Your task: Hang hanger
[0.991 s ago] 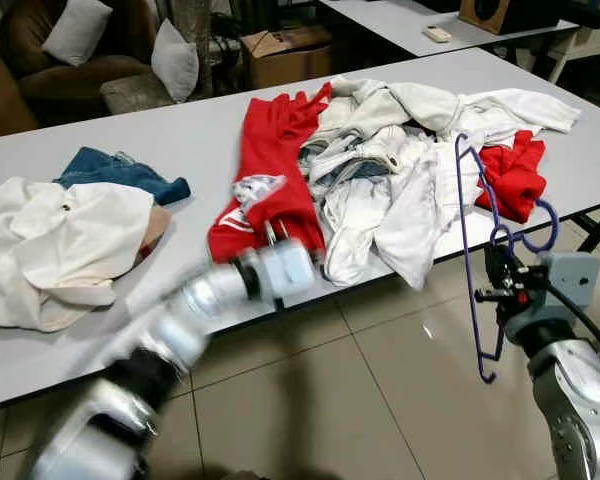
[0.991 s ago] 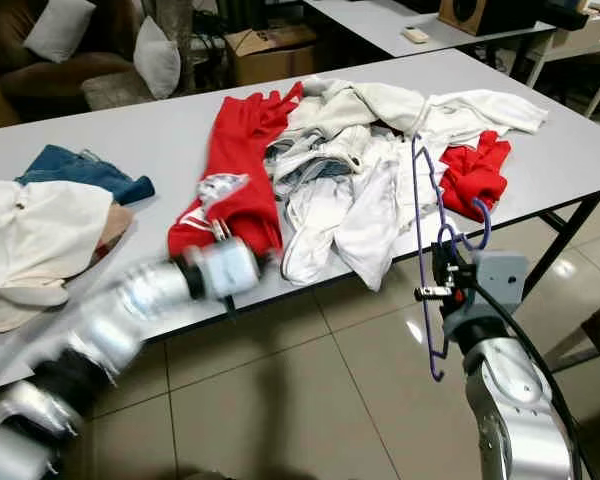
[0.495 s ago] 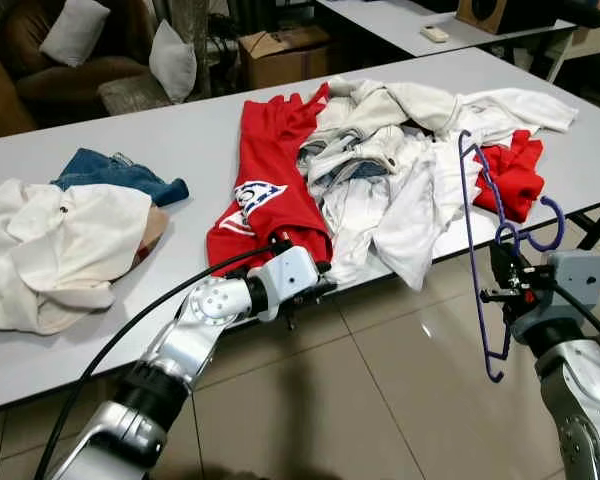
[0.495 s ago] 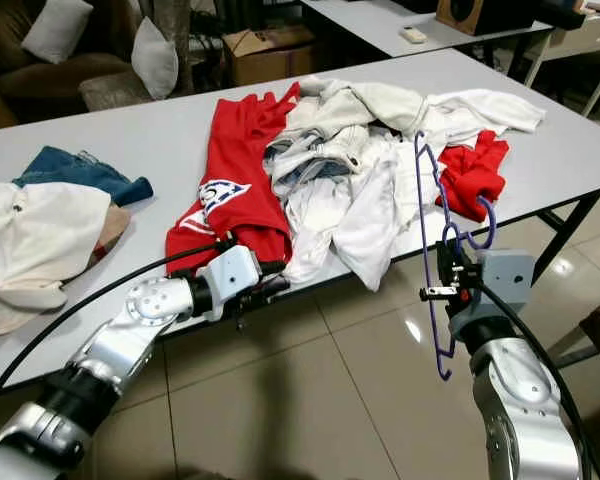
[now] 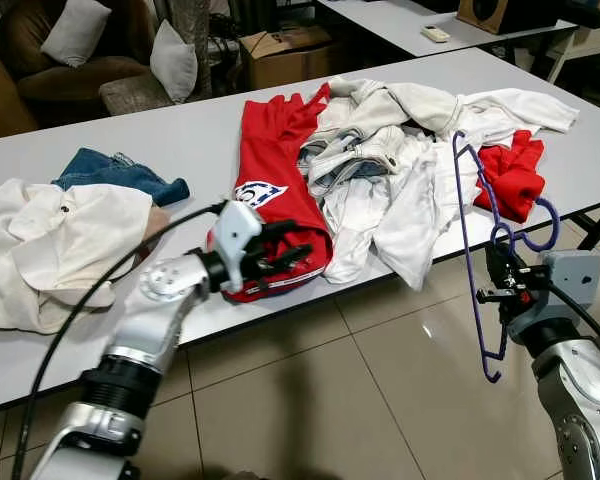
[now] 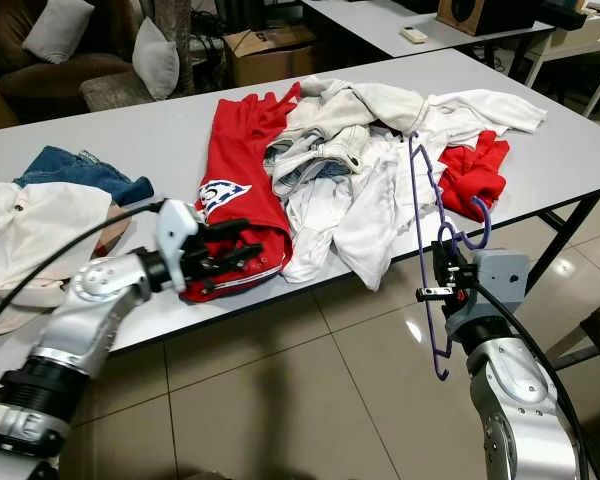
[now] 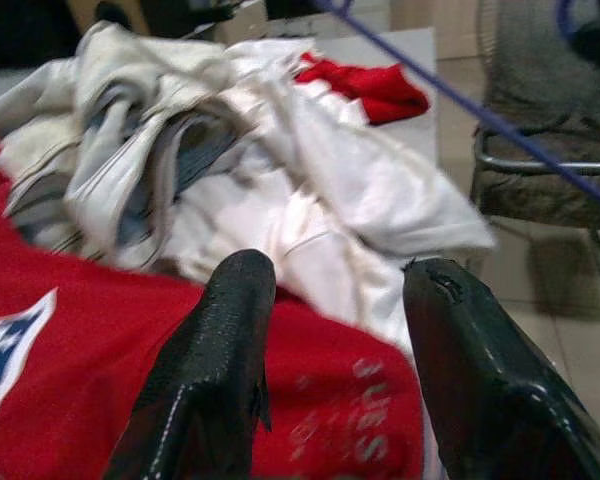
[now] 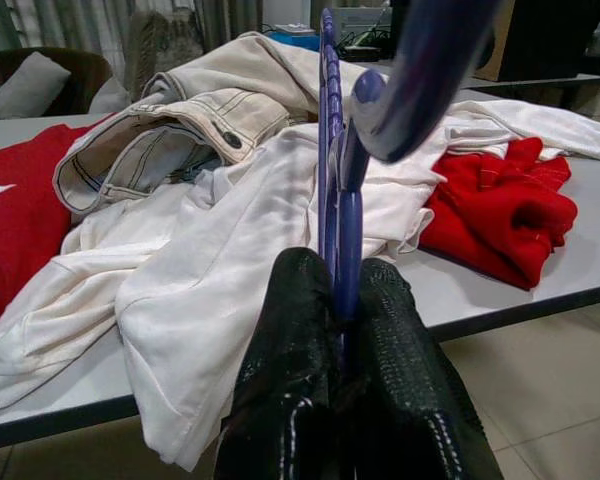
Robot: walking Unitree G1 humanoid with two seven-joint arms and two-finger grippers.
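Two hands: right hand (image 6: 442, 283) gripping purple hanger (image 6: 425, 250) (upright), left hand (image 5: 285, 256) spread over red shirt (image 5: 275, 190).

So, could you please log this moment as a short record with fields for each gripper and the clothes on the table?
left gripper: open, fingers over the hem of the red shirt at the table edge
right gripper: shut on the purple hanger, held upright beside the table
white clothes pile: middle of table
jeans: far left, by a cream garment

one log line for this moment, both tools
left tool: open, over red shirt hem at table edge | right tool: shut on purple hanger, held upright off table | garment not yet on hanger
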